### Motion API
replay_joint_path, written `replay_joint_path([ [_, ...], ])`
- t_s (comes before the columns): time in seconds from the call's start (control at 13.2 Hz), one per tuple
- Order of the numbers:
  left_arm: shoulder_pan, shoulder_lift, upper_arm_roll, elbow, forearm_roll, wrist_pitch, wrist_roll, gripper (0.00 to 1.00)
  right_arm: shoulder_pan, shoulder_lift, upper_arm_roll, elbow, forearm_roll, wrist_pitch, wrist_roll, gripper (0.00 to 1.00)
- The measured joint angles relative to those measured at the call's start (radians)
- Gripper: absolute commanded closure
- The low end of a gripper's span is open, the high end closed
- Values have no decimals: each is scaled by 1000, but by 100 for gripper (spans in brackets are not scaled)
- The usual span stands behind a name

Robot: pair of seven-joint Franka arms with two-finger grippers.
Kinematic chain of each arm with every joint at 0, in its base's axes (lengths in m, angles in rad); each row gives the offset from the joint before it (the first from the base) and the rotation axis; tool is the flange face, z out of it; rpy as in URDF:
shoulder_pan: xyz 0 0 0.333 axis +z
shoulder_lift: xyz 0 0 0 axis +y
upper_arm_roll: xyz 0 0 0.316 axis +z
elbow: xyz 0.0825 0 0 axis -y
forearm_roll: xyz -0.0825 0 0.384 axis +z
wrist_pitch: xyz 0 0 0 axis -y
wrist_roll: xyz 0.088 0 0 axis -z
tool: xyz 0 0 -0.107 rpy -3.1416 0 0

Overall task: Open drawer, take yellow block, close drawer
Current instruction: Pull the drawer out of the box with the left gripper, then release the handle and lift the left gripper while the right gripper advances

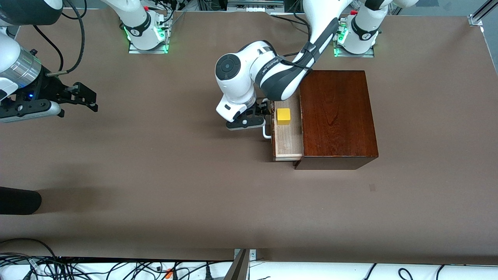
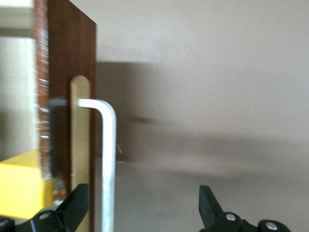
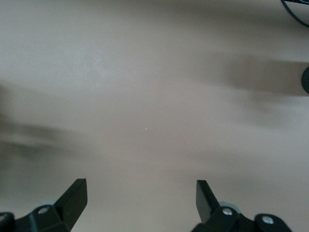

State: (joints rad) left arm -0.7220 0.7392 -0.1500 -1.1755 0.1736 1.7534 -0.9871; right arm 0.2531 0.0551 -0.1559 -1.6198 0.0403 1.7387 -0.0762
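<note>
The right tool [image 1: 83, 97] waited released over bare desk [image 1: 155, 175] at the right arm's end. The left tool [image 1: 261, 116] stood open at the handle [image 1: 267, 131] of the part-open drawer [image 1: 287, 138], one finger [image 2: 77, 203] beside the bar. The block [image 1: 283, 116] lay in the drawer beside the box [image 1: 336, 116] (the arm overhung it). The left wrist view showed the drawer front.

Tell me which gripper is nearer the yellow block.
Left. The left gripper sits open at the drawer's handle, beside the yellow block; the right gripper waits open at the right arm's end.
</note>
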Motion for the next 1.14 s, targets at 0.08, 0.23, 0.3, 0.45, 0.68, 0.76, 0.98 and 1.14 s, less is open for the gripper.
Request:
replay_joint_path([
  [0.08, 4, -13, 0, 28, -1, -47, 12, 0, 0, 0, 0, 0, 0, 0, 0, 0],
  [0.23, 25, -60, 2, 78, -1, -141, 94, 0, 0, 0, 0, 0, 0, 0, 0, 0],
  [0.3, 46, -93, 4, 91, -1, -169, 165, 0, 0, 0, 0, 0, 0, 0, 0, 0],
  [0.45, 123, -178, 6, 98, -1, -233, 338, 0, 1, 0, 3, 0, 0, 0, -3, 0],
  [0.68, 292, -290, 7, 97, -23, -352, 647, 0, 11, -1, 27, 4, 0, -26, -9, 0],
  [0.76, 354, -312, 7, 94, -29, -376, 751, 0, 13, -1, 55, 5, 0, -29, -9, 0],
  [0.98, 514, -326, 8, 84, -73, -388, 932, 0, 24, -1, 146, 8, 1, -1, -7, 0],
  [1.14, 579, -355, 14, 37, -150, -384, 983, 0, 31, 5, 225, 9, 1, 4, -9, 0],
])
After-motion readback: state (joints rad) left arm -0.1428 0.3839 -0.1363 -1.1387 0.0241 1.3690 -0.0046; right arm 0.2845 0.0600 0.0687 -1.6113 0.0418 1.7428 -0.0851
